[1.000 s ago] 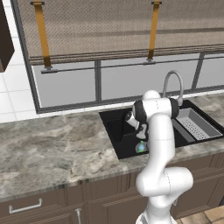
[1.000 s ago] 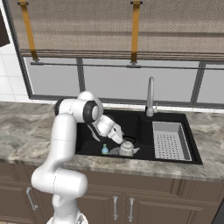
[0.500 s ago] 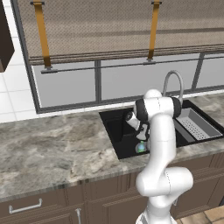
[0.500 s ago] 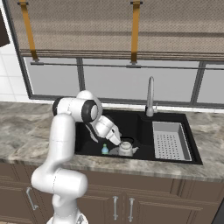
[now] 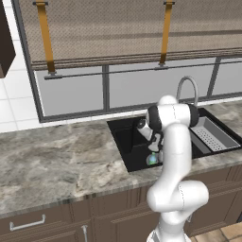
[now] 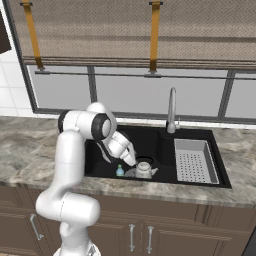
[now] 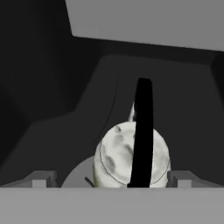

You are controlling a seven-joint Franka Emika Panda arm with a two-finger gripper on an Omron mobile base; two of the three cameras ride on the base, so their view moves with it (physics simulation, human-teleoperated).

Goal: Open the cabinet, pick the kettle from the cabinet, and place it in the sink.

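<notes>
Beside kettle (image 6: 144, 169): small bottle (image 6: 120, 171), strainer basket (image 6: 195, 161).

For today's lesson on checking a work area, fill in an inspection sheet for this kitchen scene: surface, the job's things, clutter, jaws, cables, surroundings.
Surface: grey marbled counter, bare on the visible stretch left of the basin.
Job's things: kettle stands upright on the floor of the black sink; its black handle arches over its lid.
Clutter: small blue-green bottle beside the kettle; grey drain tray in the right of the sink.
Jaws: gripper open, one fingertip on each side of the kettle, not closed on it.
Cables: nothing seen.
Surroundings: silver tap, window with blind, brown drawers below.
</notes>
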